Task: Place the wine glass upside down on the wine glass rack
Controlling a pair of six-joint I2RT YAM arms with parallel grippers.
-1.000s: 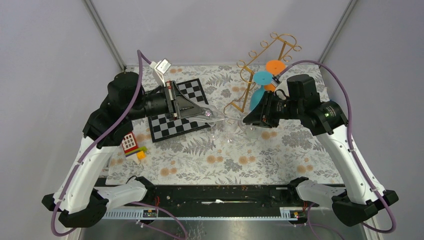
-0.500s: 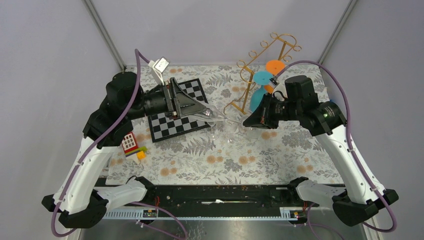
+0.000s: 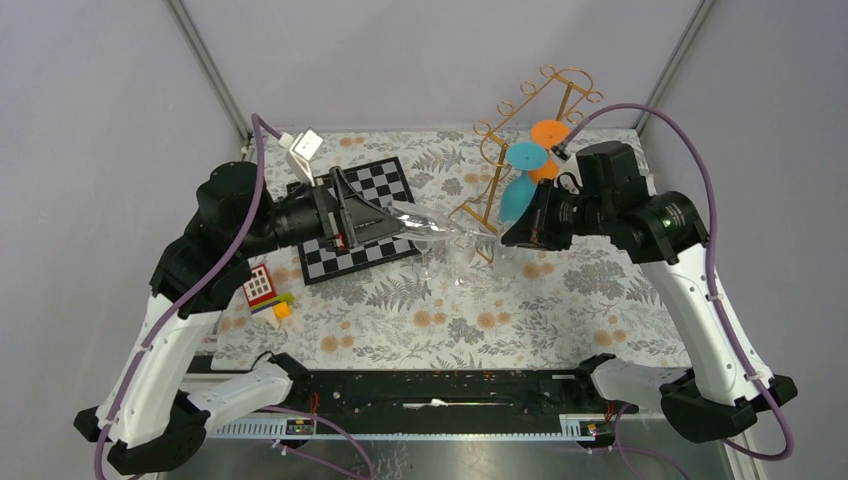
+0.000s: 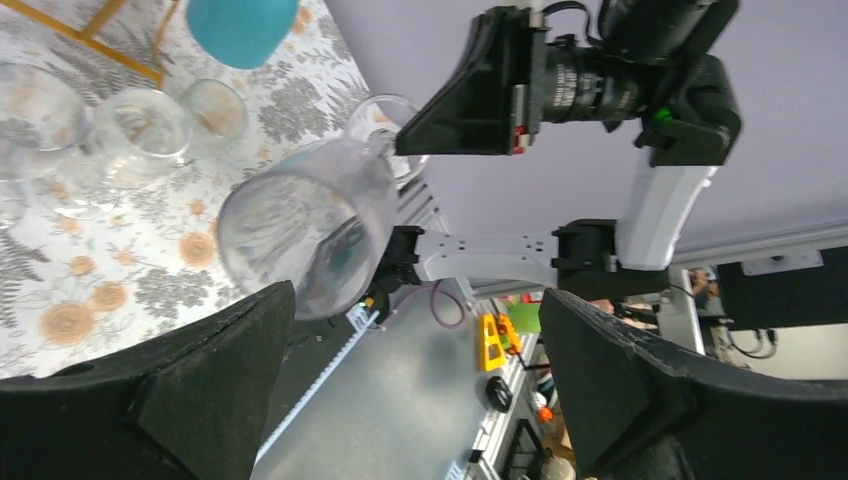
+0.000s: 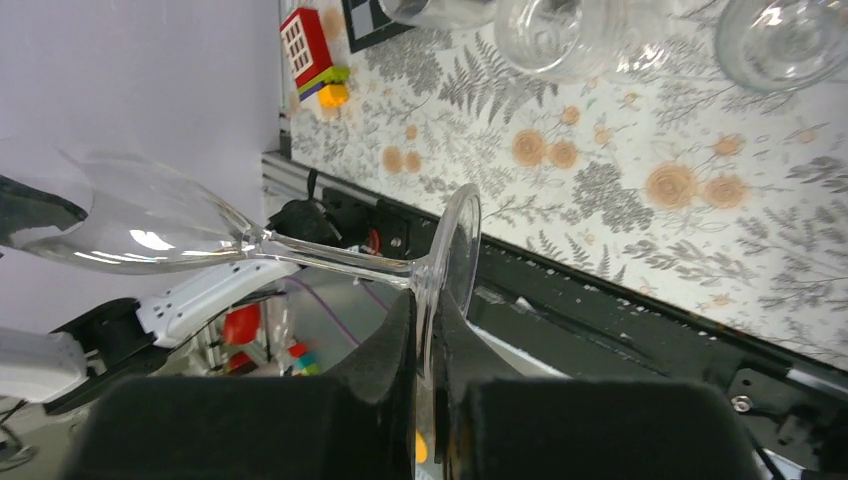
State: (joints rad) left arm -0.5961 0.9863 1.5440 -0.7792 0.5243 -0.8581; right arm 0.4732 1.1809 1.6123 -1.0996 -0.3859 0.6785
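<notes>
A clear wine glass hangs on its side above the table between my two arms. My right gripper is shut on its round foot, pinching the rim between both pads; the stem and bowl stretch away to the left. My left gripper is open wide, its fingers spread on either side of the bowl, which lies close to the left finger. The gold wire wine glass rack stands at the back right, behind my right gripper.
A blue glass and an orange glass hang on the rack. Several clear glasses stand on the floral cloth under the held glass. A chessboard lies under the left arm, and a red toy house sits at the left.
My left gripper has opened off the bowl and drawn back to the left. My right gripper has closed on the foot and now carries the glass alone.
</notes>
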